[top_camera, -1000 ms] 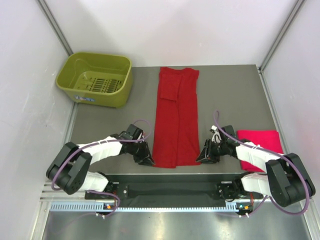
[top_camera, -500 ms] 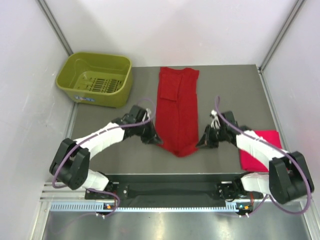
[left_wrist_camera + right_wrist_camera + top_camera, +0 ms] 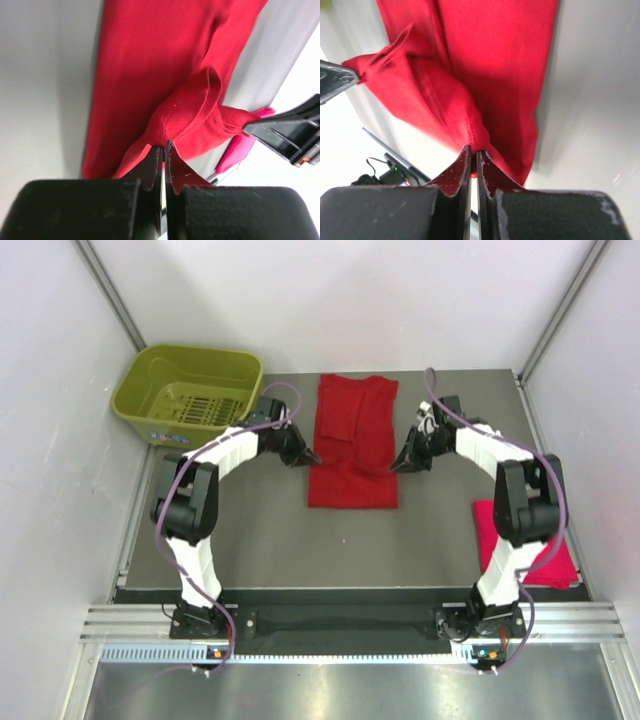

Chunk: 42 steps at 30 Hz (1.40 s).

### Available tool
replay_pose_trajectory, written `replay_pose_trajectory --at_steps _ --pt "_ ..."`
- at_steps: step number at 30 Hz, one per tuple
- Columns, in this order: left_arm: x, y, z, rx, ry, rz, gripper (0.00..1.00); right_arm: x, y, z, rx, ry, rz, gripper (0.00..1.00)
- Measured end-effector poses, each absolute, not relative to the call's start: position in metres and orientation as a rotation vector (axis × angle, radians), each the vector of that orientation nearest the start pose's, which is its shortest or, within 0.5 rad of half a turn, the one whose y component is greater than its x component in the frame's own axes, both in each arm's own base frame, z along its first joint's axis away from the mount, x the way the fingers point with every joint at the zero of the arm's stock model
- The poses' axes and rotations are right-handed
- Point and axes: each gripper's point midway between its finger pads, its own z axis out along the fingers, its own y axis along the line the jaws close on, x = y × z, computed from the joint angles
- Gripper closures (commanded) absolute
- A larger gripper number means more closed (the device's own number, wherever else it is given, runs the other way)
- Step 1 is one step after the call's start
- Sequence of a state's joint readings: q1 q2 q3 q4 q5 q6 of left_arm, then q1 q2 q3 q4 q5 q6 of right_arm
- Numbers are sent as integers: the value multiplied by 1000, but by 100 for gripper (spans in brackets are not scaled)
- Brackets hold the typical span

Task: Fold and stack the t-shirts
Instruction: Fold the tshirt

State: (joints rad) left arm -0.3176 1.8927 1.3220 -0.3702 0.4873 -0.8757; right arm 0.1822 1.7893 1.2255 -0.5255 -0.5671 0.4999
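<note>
The deep red t-shirt lies as a long strip on the grey table, its near end lifted and carried back over the far part. My left gripper is shut on the near left corner of the shirt. My right gripper is shut on the near right corner of the shirt. The pinkish red t-shirt lies folded at the near right, partly under the right arm. It shows as a pink sliver in the left wrist view.
The olive-green plastic basket stands at the far left corner, close to the left arm. White walls enclose the table on the left, back and right. A metal rail runs along the near edge.
Both grippers have moved away from the near edge toward the back, carrying the deep red shirt's near end up and over its middle. The shirt's visible length has shortened.
</note>
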Motion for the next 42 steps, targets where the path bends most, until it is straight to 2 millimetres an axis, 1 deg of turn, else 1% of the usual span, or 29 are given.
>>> replay_pose_trajectory --at_steps 2,3,5,7,10,14,17,20,23,24,26,27,28,29,31,33,34,35,36,38,39,40,41,42 --pt "412 -245 96 -524 2624 -1060 100 376 176 85 246 2711 978 100" --pt "420 -245 98 -521 2613 -1069 100 383 175 83 251 2714 982 100" --pt "436 -246 102 -518 2591 -1089 100 397 173 83 259 2714 995 100" --pt "447 -246 103 -517 2579 -1105 100 410 172 84 260 2709 1007 100" --pt "458 -244 98 -528 2575 -1119 100 420 173 87 262 2705 1026 100" --pt "468 -240 90 -550 2584 -1132 100 433 174 90 263 2694 1059 100" --pt "478 -240 84 -554 2583 -1153 100 440 173 86 271 2696 1081 99" --pt "486 -242 78 -559 2588 -1170 100 444 172 80 288 2710 1094 98" --pt "491 -244 71 -561 2602 -1173 94 448 171 74 303 2717 1104 96" --pt "492 -244 69 -563 2612 -1167 88 450 170 71 310 2721 1108 89" --pt "495 -243 66 -548 2626 -1148 81 455 169 67 322 2726 1116 85" --pt "498 -242 66 -538 2631 -1125 77 458 169 65 324 2725 1116 81" --pt "501 -240 65 -530 2637 -1098 75 462 168 63 333 2724 1119 79" --pt "506 -238 66 -505 2641 -1060 73 468 167 62 341 2722 1122 78" --pt "515 -232 72 -468 2645 -986 68 488 166 61 343 2693 1127 75" --pt "527 -226 84 -406 2624 -907 67 509 156 64 354 2651 1120 75" --pt "529 -223 90 -379 2616 -879 66 519 148 67 368 2627 1114 74" --pt "532 -220 96 -356 2606 -850 65 524 141 71 380 2611 1109 74" --pt "532 -217 102 -330 2593 -823 65 527 133 75 393 2597 1103 74" --pt "526 -213 108 -288 2590 -797 63 529 123 81 404 2577 1094 73" --pt "517 -211 109 -275 2601 -789 62 527 116 83 410 2571 1087 73" --pt "503 -209 110 -260 2619 -796 62 520 114 83 409 2573 1081 72" --pt "492 -210 111 -246 2628 -815 62 509 114 84 415 2589 1081 72" --pt "480 -211 111 -233 2639 -830 62 497 118 84 403 2601 1086 72"
